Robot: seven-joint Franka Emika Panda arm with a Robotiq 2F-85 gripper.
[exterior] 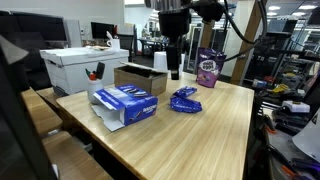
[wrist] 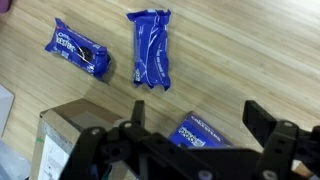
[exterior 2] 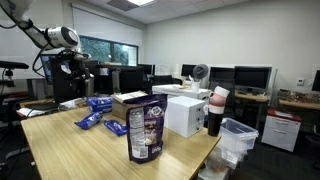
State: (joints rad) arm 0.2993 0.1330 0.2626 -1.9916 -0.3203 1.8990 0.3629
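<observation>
The gripper (wrist: 197, 120) hangs above the wooden table (exterior: 215, 125) close to the cardboard box (exterior: 138, 76). Its two dark fingers (wrist: 138, 112) are spread wide, with nothing between them and nothing touched. In the wrist view the cardboard box sits under the gripper's one side. Just beside that box, framed by the gap between the fingers, lies a corner of the blue cookie box (wrist: 205, 135). In an exterior view the blue cookie box (exterior: 127, 103) lies on the table in front of the cardboard box with a white end flap folded open, near it but apart. Farther from the cardboard box than the cookie box, two blue cookie packets lie flat on the bare wood: the slanted packet (wrist: 80, 50) and the upright packet (wrist: 150, 48), side by side with a gap between them. The other things sit well apart from the gripper (exterior: 174, 68). A purple snack bag (exterior: 208, 68) stands upright beyond the cardboard box towards the table's far edge. A white box (exterior: 85, 62) sits beside the cardboard box, and stacked cups (exterior: 160, 62) stand just behind it.
</observation>
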